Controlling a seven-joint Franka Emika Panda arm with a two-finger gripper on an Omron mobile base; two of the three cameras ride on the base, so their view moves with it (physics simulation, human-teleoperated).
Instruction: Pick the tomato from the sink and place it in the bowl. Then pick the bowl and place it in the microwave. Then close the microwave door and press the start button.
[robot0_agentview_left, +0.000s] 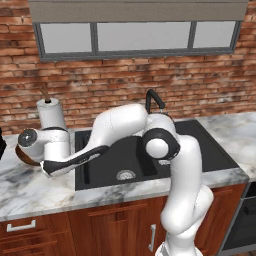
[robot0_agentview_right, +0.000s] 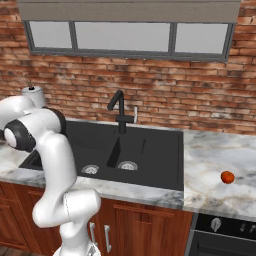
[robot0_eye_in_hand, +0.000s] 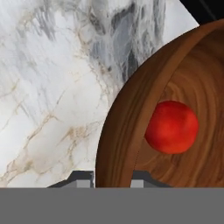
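Marble countertop, white with grey and tan veining, lies under the hand. Gripper is seen in the hand view with one finger tip on each side of the rim of the bowl, clenched on that rim: one tip outside the wall, one inside. Tomato, round and bright red, rests inside the bowl, near the gripped wall, on the dark wood grain. From the left base view, the bowl is partly hidden behind the hand, on the counter just left of the sink. A paper towel roll stands upright behind the hand. Black faucet rises at the back of the sink. A second small red-orange round fruit lies on the counter well to the right of the sink. Brick wall and window are noted behind.
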